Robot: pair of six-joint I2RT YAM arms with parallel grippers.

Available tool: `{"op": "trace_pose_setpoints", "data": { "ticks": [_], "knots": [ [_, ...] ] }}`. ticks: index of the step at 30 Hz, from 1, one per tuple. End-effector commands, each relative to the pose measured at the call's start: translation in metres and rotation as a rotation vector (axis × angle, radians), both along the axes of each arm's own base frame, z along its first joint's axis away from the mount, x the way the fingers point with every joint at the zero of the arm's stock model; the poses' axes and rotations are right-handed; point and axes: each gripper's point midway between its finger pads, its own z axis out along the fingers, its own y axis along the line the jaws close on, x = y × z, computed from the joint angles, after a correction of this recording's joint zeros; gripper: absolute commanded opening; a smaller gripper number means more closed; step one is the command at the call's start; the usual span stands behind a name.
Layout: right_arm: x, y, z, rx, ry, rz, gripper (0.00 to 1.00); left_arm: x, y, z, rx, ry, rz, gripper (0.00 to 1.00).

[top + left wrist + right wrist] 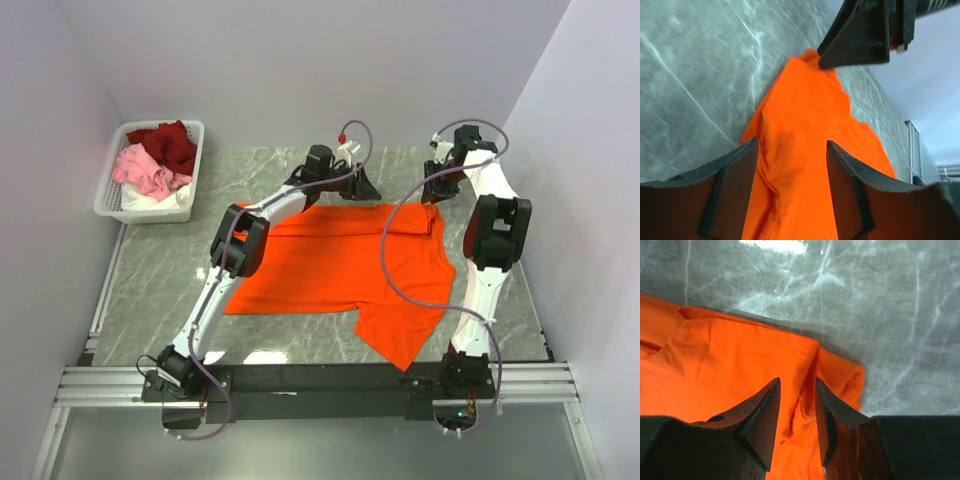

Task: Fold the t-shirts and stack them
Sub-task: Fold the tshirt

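Note:
The bright orange t-shirt (pixel 330 265) lies spread on the marble table, its far edge partly folded over, one sleeve reaching toward the near right. My left gripper (pixel 358 186) is at the shirt's far edge, open, with orange cloth (pixel 805 125) lying below its fingers (pixel 737 175). My right gripper (pixel 436 190) is at the far right corner, open with a narrow gap, over a folded hem of the shirt (pixel 740 350). Dark red (pixel 172 143), pink (pixel 145 170) and white (pixel 168 203) shirts lie heaped in the basket.
The white slotted basket (pixel 108 195) stands at the far left of the table. Grey marble tabletop (pixel 160 280) shows left of the shirt. White walls close in on the left, far and right sides. The right gripper's dark body (pixel 860 35) shows in the left wrist view.

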Motion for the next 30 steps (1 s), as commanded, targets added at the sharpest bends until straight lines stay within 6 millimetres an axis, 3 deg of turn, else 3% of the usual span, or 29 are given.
{"op": "trace_pose_setpoints", "data": {
  "ticks": [1,15,30],
  "knots": [
    [0.007,0.01,0.009,0.043,-0.021,0.014,0.41,0.015,-0.006,0.015,-0.033,-0.071,0.034,0.62],
    [0.011,0.023,-0.002,0.041,-0.006,0.04,0.37,0.002,-0.014,-0.015,-0.005,-0.029,0.004,0.58],
    [0.002,0.02,-0.019,0.017,0.041,0.041,0.36,-0.009,-0.031,-0.029,-0.002,-0.023,-0.031,0.55]
  ]
}}
